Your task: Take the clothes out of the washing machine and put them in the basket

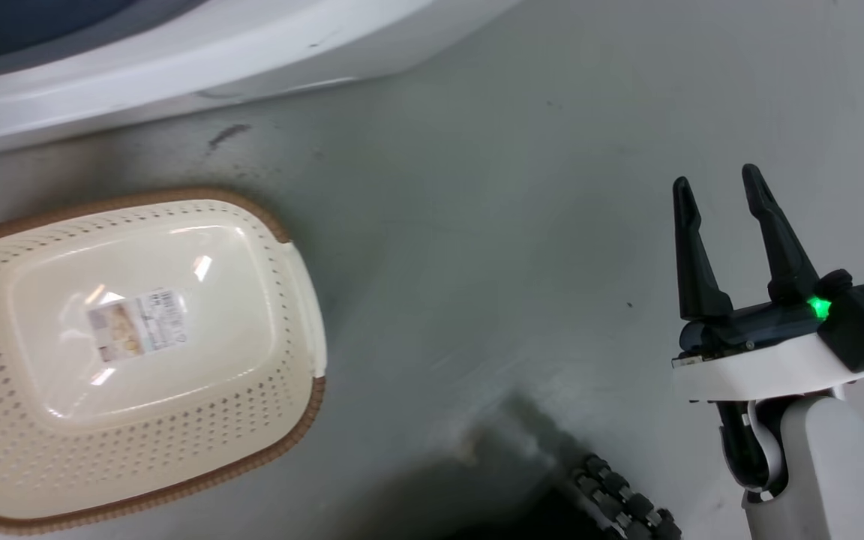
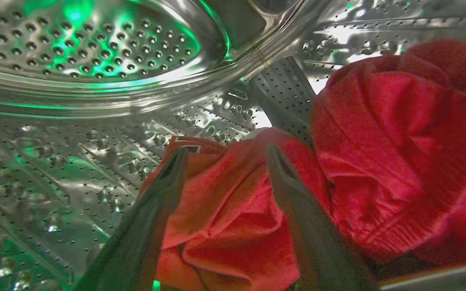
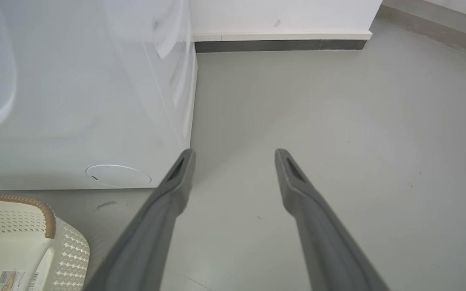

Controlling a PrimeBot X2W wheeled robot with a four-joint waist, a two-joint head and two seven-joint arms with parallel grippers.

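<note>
Inside the washing machine's steel drum [image 2: 95, 48], the red clothes [image 2: 378, 153] lie bunched at the right and bottom. My left gripper [image 2: 227, 155] is open, its two fingers astride a red fold with a white and black edge; I cannot tell if they touch it. The cream basket [image 1: 282, 420] with its brown rim stands on the floor at the left of the head view, with only a label on its bottom; its corner [image 3: 67, 250] shows in the right wrist view. My right gripper [image 1: 717, 187] hangs open over bare floor, right of the basket; in its own view the right gripper [image 3: 235, 155] holds nothing.
The washing machine's white front [image 1: 177, 67] runs along the top of the head view, and its lower panel [image 3: 75, 101] has a round cover. A wall with a dark skirting [image 3: 281, 45] lies behind. My dark wheeled base [image 1: 619, 502] shows at the bottom.
</note>
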